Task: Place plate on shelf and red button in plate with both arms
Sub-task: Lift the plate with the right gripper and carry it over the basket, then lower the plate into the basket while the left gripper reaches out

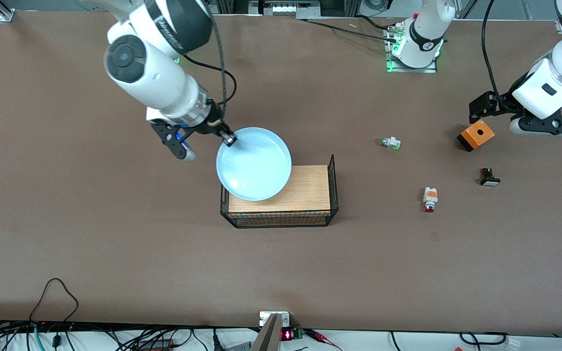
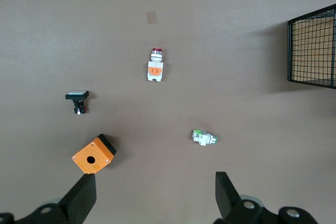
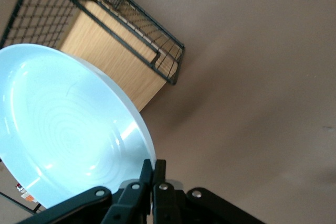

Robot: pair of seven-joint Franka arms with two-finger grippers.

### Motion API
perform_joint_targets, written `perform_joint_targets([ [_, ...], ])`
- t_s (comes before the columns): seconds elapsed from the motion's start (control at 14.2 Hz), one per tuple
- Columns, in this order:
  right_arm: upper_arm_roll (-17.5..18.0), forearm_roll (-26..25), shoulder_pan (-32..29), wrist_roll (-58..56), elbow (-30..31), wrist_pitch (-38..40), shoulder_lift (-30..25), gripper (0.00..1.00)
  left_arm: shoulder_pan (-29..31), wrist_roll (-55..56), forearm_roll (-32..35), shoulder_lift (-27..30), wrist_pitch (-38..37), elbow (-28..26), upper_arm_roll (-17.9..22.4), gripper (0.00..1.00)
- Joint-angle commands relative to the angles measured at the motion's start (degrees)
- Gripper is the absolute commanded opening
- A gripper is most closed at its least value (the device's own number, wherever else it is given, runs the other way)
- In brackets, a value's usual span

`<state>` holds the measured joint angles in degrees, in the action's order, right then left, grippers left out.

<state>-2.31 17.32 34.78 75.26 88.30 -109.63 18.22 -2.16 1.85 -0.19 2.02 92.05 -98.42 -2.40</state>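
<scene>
- Right gripper point(image 1: 228, 139): clamps the plate point(image 1: 253, 164) by its rim, above the wire basket point(image 1: 332, 187).
- Risk: the thin edge grip may slip, tilting the plate.
- Red button point(image 1: 430, 198): on the table, toward the left arm's end from the basket.
- Left gripper point(image 2: 155, 195): spread open, hovering near the orange box point(image 1: 476, 135).

Even, bright overhead light gives soft shadows, glare whitens the plate point(image 3: 63, 135), and all views stay sharp.
</scene>
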Motion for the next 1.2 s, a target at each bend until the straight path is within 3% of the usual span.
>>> perform_joint_targets([
  [0.0, -0.7, 0.9, 2.1, 1.6, -1.9, -2.2, 3.0, 0.0, 0.2, 0.1, 1.0, 0.3, -1.2, 0.9, -0.2, 1.0],
  [0.42, -0.7, 0.6, 3.1, 1.1, -1.9, -6.7, 7.9, 0.0, 0.1, 0.3, 0.9, -0.8, -1.2, 0.8, -0.2, 1.0],
  [0.56, -0.7, 0.5, 3.2, 0.9, -1.8, -11.5, 9.3, 0.0, 0.1, 0.8, 1.0, -1.3, -3.0, 0.4, -0.2, 1.0],
  [0.78, -0.8, 0.4, 3.2, 0.4, -1.8, -12.6, 10.0, 0.0, -0.4, 0.1, 4.6, -5.7, -4.6, 0.6, -0.4, 1.0],
  [0.85, -0.8, 0.6, 3.2, 0.8, -1.8, -12.6, 10.2, 0.2, -0.7, 0.2, 6.2, -7.3, -4.4, 0.6, -0.4, 1.0],
  [0.92, -0.8, 0.4, 3.1, 1.5, -1.8, -12.6, 10.2, 0.99, -0.6, 0.1, 6.3, -9.3, -4.4, 0.6, -0.4, 1.0],
  [1.13, -1.1, 0.3, 3.0, 1.2, -1.8, -11.8, 8.0, 1.0, -0.6, -1.0, 6.0, -16.0, -0.6, -0.2, -0.4, 1.0],
])
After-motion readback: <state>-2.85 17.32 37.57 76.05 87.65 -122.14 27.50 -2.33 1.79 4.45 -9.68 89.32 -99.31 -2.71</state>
